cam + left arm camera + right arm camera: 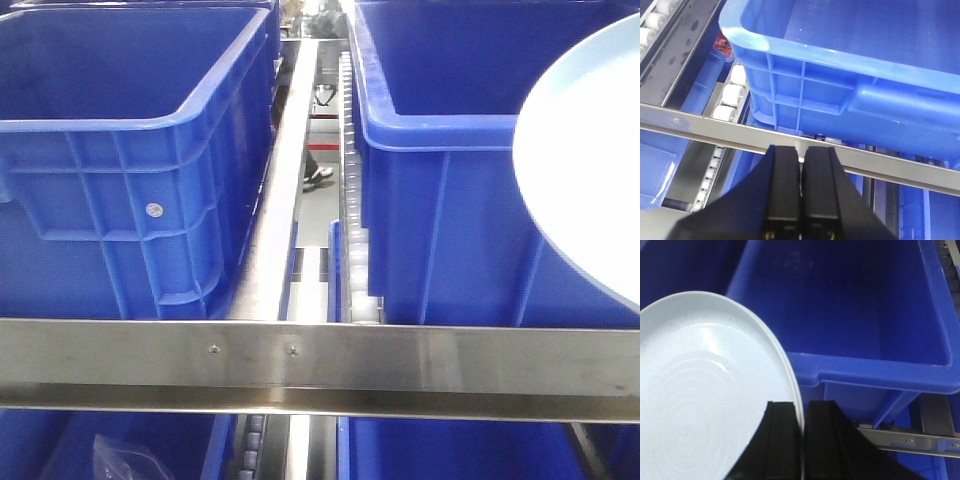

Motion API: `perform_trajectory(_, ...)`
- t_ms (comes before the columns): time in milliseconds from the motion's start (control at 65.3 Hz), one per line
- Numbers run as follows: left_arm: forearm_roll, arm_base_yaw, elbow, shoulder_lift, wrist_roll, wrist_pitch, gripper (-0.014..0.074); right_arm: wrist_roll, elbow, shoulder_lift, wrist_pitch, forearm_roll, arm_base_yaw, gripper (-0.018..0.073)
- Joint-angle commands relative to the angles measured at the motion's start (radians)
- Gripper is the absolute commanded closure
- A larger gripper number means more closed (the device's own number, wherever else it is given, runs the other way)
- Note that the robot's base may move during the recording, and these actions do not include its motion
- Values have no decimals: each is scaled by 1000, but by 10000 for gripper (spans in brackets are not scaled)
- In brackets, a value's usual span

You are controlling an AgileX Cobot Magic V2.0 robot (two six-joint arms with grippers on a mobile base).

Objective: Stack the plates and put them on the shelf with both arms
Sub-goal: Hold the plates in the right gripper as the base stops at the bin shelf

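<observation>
The right gripper (802, 440), fingers pinching only the rim of the pale glossy round plate (705, 400) at lower left, may let it slip against the blue plastic crate (880, 370); the left gripper (801, 165) is clenched on nothing.

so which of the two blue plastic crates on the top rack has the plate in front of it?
The right-hand blue plastic crate: the pale bluish-white round plate overlaps its right side. The left-hand crate has nothing in front of it.
</observation>
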Motion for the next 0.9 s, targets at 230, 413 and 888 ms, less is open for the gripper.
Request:
perform_trajectory(230, 5, 3, -31, 6, -11, -72, 513, -1, -32, 7, -93, -4, -6, 534)
perform_trajectory(413, 5, 3, -31, 6, -11, -72, 513, -1, -32, 7, -93, -4, -6, 534)
perform_trajectory(888, 5, 3, -31, 6, -11, -72, 513, -1, -32, 7, -94, -4, -6, 536)
